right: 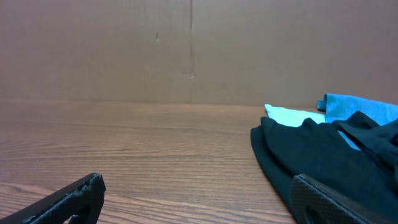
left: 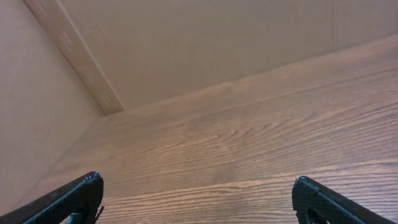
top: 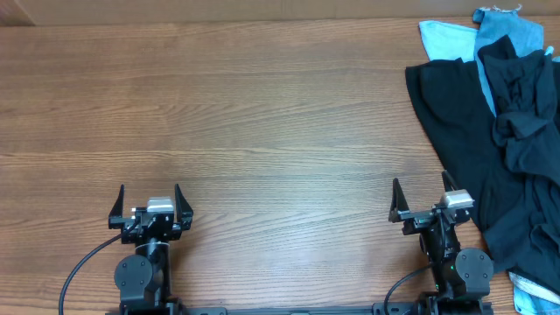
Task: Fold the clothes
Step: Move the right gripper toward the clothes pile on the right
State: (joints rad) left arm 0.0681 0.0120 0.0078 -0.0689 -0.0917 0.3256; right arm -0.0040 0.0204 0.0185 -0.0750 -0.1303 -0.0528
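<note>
A heap of black clothes (top: 503, 140) lies crumpled at the right edge of the wooden table (top: 262, 114), with light blue pieces (top: 490, 35) under and behind it at the far right corner. The heap also shows in the right wrist view (right: 323, 155), with the light blue pieces (right: 357, 109) behind it. My left gripper (top: 149, 203) is open and empty near the front left; in its wrist view (left: 196, 186) only bare wood lies between the fingers. My right gripper (top: 423, 199) is open and empty, just left of the black heap (right: 196, 186).
A brown cardboard wall (right: 186, 50) stands along the table's far edge and a side wall (left: 31, 124) on the left. A small light blue piece (top: 534, 287) lies at the front right corner beside the right arm's base.
</note>
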